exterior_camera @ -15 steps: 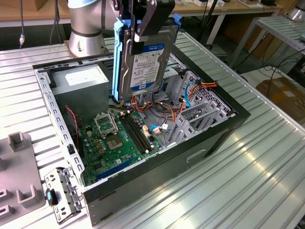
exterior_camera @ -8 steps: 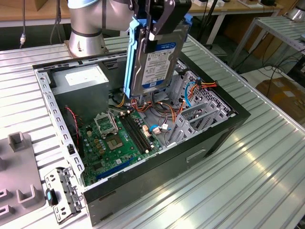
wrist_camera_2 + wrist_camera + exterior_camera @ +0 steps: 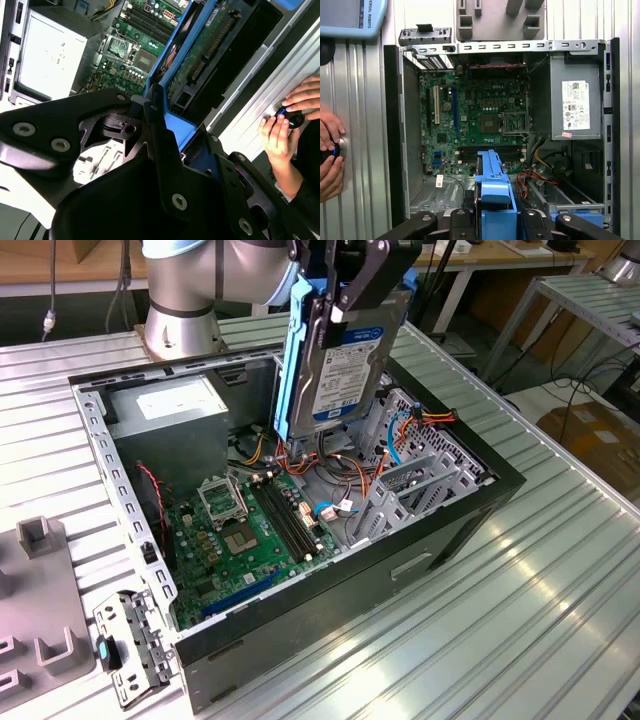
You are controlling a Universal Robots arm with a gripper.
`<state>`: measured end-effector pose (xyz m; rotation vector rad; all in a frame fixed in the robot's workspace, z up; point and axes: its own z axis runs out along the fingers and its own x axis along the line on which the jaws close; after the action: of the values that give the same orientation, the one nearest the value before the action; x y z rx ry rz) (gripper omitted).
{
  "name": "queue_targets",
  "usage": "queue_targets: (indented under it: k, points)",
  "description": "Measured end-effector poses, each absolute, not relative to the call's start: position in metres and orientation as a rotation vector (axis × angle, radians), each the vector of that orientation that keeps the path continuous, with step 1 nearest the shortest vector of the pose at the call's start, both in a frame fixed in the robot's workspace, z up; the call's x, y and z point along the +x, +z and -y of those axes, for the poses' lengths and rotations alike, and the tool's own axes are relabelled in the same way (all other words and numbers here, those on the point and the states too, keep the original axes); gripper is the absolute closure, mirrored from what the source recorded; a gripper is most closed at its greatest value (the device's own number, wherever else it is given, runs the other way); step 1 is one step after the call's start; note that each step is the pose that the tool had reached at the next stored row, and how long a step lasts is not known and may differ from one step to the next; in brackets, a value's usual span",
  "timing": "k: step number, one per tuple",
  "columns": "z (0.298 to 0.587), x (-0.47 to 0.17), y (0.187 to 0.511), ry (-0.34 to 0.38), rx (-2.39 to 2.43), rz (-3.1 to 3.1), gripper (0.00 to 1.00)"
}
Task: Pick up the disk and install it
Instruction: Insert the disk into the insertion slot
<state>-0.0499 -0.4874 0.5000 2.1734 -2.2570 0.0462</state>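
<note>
- Disk hangs upright, held tight at its upper end by the gripper, which is closed on it.
- Pick-up looks done and installing does not: it hangs over the open computer case, in no bay.
- Its lower edge is near cables, with the metal cage just beside; a person's hand rests outside the case wall.

Desk: ribbed silver metal, with glare on the bare part at 4 o'clock in the exterior view.
Computer case: lies mid-desk, black walls, open face up.
Robot base: at 11 o'clock from the case, just beside it.
Metal bracket: flat at 8 o'clock, just beside the case's corner.
Grey block: farther out at 8 o'clock.
Hands: a person's, on a black knob near the case.
</note>
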Motion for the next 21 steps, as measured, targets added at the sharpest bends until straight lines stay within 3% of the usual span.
queue_targets:
  k: [12, 21]
  points:
    - [0.521, -0.036, 0.498, 0.045, 2.173, 2.256, 0.63]
    - [0.528, 0.006, 0.497, 0.043, 2.172, 2.256, 0.63]
